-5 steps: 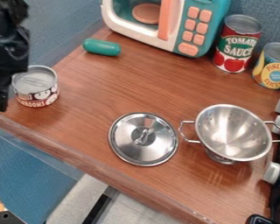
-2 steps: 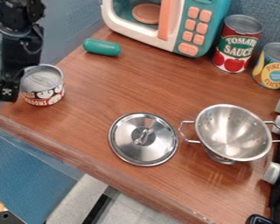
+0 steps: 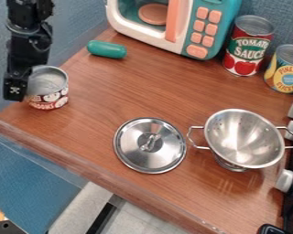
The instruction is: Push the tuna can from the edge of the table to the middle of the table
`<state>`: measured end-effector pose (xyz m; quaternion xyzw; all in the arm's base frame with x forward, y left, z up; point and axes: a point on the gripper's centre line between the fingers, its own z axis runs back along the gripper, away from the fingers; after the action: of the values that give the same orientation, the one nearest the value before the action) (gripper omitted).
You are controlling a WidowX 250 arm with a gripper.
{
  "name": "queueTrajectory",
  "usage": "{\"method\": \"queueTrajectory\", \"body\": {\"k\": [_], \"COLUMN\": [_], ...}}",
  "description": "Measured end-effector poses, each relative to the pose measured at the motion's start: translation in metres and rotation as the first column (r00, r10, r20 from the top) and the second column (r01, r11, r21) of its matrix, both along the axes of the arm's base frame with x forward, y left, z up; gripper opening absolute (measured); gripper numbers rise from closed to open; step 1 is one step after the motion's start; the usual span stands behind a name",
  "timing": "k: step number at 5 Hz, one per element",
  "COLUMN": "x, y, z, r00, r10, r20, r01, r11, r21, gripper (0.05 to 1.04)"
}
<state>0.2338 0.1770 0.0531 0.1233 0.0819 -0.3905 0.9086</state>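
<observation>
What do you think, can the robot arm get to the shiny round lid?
Probably yes, if it lifts first. The can stands right beside the gripper, on the side toward the lid, so sliding straight across would likely bump it.

From my camera I see the short, round can standing upright on the wood-look counter, close to its left edge and well apart from the middle. Its silvery top has a raised rim; a red, white and black label wraps the side, partly hidden from me at left.
</observation>
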Motion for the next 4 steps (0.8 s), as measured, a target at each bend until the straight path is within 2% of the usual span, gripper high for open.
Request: {"method": "queueTrajectory", "body": {"k": [1,2,3,4], "x": [0.009,0.017,0.027,0.029], "y": [-0.012,-0.023,-0.033,-0.038], "z": [-0.009,-0.011,-0.006,-0.001], "r00": [0.999,0.999,0.998,0.996], "r10": [-0.033,-0.041,-0.067,-0.084], "r20": [-0.02,-0.017,-0.01,0.001], "r01": [0.033,0.04,0.066,0.084], "r11": [0.999,0.998,0.996,0.995], "r21": [-0.016,-0.049,-0.064,-0.06], "gripper": [1.001,1.001,1.002,1.001]}}
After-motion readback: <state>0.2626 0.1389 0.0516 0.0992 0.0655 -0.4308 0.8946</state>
